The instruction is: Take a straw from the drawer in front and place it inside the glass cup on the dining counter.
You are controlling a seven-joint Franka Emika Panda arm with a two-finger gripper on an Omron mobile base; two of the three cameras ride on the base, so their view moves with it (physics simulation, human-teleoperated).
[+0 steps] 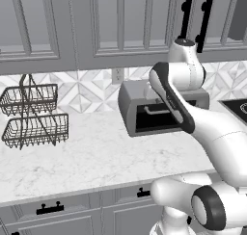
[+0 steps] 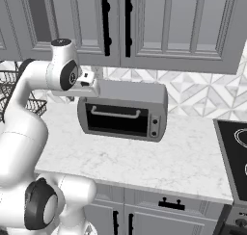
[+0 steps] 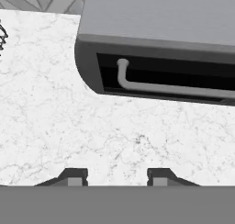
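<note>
My gripper (image 3: 117, 175) hangs open over the white marble worktop (image 3: 69, 117), with nothing between its two dark fingertips (image 3: 75, 176). In the right base view the hand (image 2: 87, 79) is held high, just left of the toaster oven's top. Grey drawer fronts with black bar handles (image 1: 49, 208) (image 2: 171, 203) run under the worktop's front edge, and all are shut. I cannot tell which one is the drawer of the task. The straw, the glass cup and the dining counter are out of view.
A grey toaster oven (image 1: 164, 109) (image 2: 123, 111) (image 3: 156, 48) stands on the worktop at the back wall. A two-tier wire basket rack (image 1: 34, 116) stands at the left. A black cooktop (image 2: 234, 147) lies at the right. Grey wall cabinets (image 2: 144, 22) hang overhead.
</note>
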